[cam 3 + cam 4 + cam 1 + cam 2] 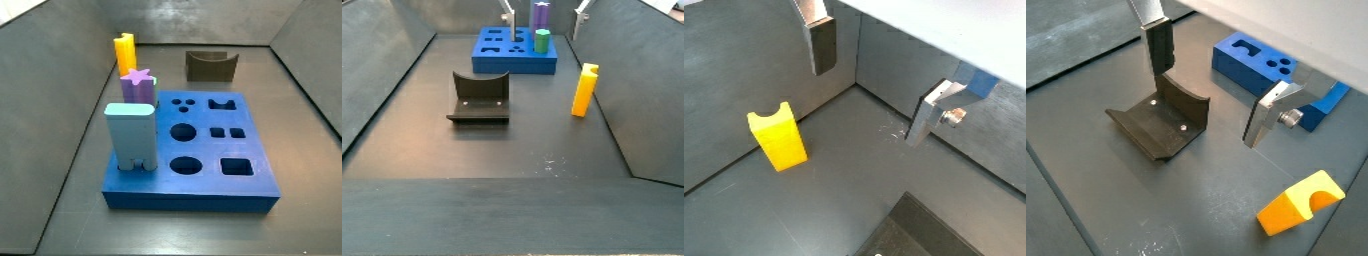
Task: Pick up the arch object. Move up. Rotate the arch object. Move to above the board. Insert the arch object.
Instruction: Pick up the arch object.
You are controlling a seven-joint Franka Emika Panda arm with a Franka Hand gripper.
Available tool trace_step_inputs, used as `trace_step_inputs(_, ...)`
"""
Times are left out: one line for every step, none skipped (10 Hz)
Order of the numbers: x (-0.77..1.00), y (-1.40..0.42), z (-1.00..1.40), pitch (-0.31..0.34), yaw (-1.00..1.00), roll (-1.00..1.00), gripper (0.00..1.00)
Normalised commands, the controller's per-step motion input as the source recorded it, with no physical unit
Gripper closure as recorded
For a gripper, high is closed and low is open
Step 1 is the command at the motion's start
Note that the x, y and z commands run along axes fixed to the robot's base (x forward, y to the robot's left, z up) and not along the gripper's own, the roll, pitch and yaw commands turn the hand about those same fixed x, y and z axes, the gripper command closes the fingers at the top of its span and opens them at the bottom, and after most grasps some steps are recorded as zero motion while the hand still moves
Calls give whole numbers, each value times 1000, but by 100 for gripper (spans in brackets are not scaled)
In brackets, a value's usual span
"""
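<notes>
The arch object (pixel 585 90) is a tall, narrow yellow-orange block. It stands upright on the dark floor near a side wall and shows in both wrist views (pixel 778 138) (pixel 1300 203) and in a side view (pixel 124 52). The blue board (pixel 513 66) lies apart from it, with cut-out holes in its top (pixel 201 195) (pixel 1233 70). My gripper (pixel 878 85) (pixel 1213 85) is open and empty, high above the floor, with the arch off to one side of it. Only its fingertips (pixel 509 14) show at the far end in a side view.
A purple star peg (pixel 138 88) and a pale green block (pixel 131 138) stand in the board. The dark brown fixture (pixel 476 98) with a curved notch stands on the floor (pixel 1160 122). Grey walls close in the floor on several sides.
</notes>
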Motion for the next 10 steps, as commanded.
trace_step_inputs(-51,0,0,0,0,0,0)
trace_step_inputs(-531,-46,-166,-106,-400,0,0)
trace_step_inputs(-563,-60,-329,-119,-534,-87,0)
trace_step_inputs(-623,-60,-469,-147,-489,-147,0)
trace_step_inputs(-671,-26,-423,-116,-469,-111,0)
trace_step_inputs(-811,-46,-449,-100,-340,-99,0)
trace_step_inputs(-866,-137,-497,-97,-234,-113,0)
trace_step_inputs(-717,-266,-420,-154,-149,-136,0)
trace_step_inputs(-194,-243,-389,-236,0,-223,0)
trace_step_inputs(-263,-240,-437,-229,0,-196,0)
